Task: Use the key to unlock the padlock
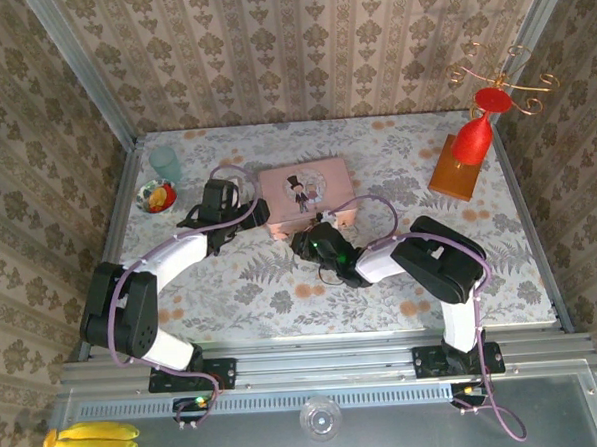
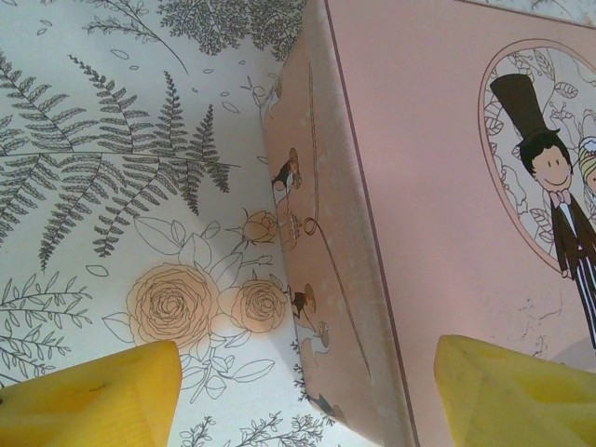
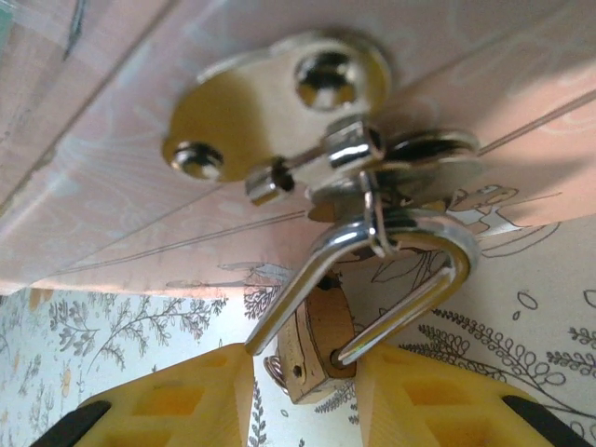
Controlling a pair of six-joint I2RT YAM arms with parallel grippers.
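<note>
The brass padlock [image 3: 317,349] hangs by its silver shackle [image 3: 410,247] from the metal hasp [image 3: 279,102] on the front of the pink tin [image 1: 307,188]. One shackle leg has swung free of the body and the other still sits in it. A small wire ring [image 3: 274,368] peeks out at the body's lower left, and the key itself is hidden. My right gripper [image 3: 305,402] stands open with its yellow fingers on either side of the padlock's lower end. At the tin's left end my left gripper [image 2: 307,400] is open wide, straddling the tin's [image 2: 438,186] edge.
A teal glass [image 1: 165,162] and a bowl of fruit [image 1: 158,197] stand at the back left. An orange block with a red cone [image 1: 460,160] and gold wire ornament [image 1: 501,73] stands at the back right. Bananas [image 1: 90,440] lie off the table's front.
</note>
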